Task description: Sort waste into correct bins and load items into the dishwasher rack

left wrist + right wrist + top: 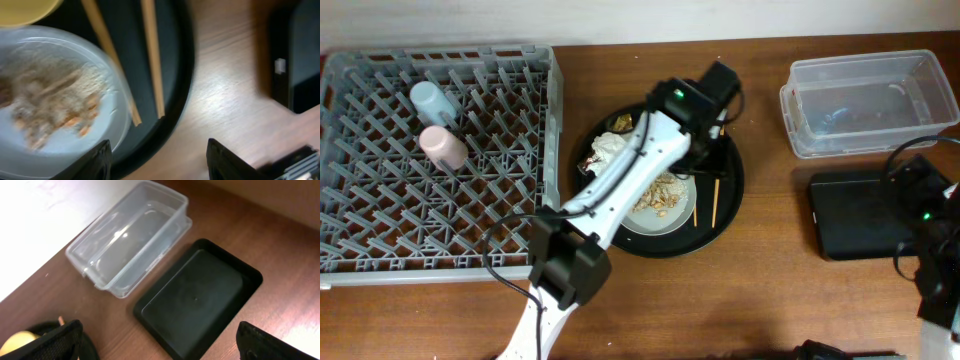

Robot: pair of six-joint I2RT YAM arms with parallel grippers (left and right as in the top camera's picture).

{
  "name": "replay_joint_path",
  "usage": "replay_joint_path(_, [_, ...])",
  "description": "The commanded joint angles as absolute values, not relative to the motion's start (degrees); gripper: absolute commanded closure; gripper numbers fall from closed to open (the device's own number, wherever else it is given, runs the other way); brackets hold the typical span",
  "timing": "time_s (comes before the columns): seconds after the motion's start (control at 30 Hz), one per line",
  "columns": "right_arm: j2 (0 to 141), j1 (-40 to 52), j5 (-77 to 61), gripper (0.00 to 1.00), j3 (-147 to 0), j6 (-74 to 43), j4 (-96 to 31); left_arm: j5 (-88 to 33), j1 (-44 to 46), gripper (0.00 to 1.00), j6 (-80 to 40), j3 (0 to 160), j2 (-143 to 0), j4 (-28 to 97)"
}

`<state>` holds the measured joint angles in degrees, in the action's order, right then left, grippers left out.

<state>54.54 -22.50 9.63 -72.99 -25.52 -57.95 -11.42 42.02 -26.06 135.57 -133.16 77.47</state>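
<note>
1. currently, the left gripper (160, 167) hangs over the right rim of the round tray (172, 60). its fingers (100, 162) stand apart with nothing between them.
2. two chopsticks (152, 55) lie side by side on the round tray, just right of the plate (65, 75). the nearer one runs along the plate's edge; whether it touches cannot be told.
3. the plate sits on the round tray and carries a spread of scraps (45, 105). the left wrist view is blurred there.
4. the bowl (22, 7) shows at the top left corner of that view, just beside the plate.
5. from overhead, a napkin (605, 150) and the wrapper (622, 122) lie on the left rear part of the round tray, beside the plate. the left arm partly covers them.
6. the rack (552, 110) fills the left of the table (225, 100). the blue cup (433, 98) and the pink cup (444, 146) lie in it close together, toward its rear.
7. the tub (130, 240) and the black bin (200, 297) sit side by side at the right of the table, apart from the round tray.
8. the right gripper (165, 347) hovers near the black bin, fingers wide apart and holding nothing.
</note>
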Motion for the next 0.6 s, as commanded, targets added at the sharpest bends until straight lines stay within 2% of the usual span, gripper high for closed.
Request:
replay_joint_path(0.0, [56.9,-25.2,11.0,0.02,-74.0,-28.1,-59.0,-8.4,44.5,0.40,-29.3,135.7,-135.6,71.8])
replay_joint_path(0.13, [60.8,-25.2,11.2,0.02,-74.0,-27.9,-61.4,1.7,46.0,0.41,-34.3,135.7,-137.0,69.4])
replay_joint_path(0.37, [67.2,-25.2,11.2,0.02,-74.0,-27.9,-61.3,2.0,46.0,0.44,-34.3,135.7,-142.3,64.3])
replay_joint_path(0.57, [64.0,-25.1,11.0,0.02,-74.0,-27.9,-62.5,3.1,46.1,0.44,-34.3,135.7,-143.5,61.8])
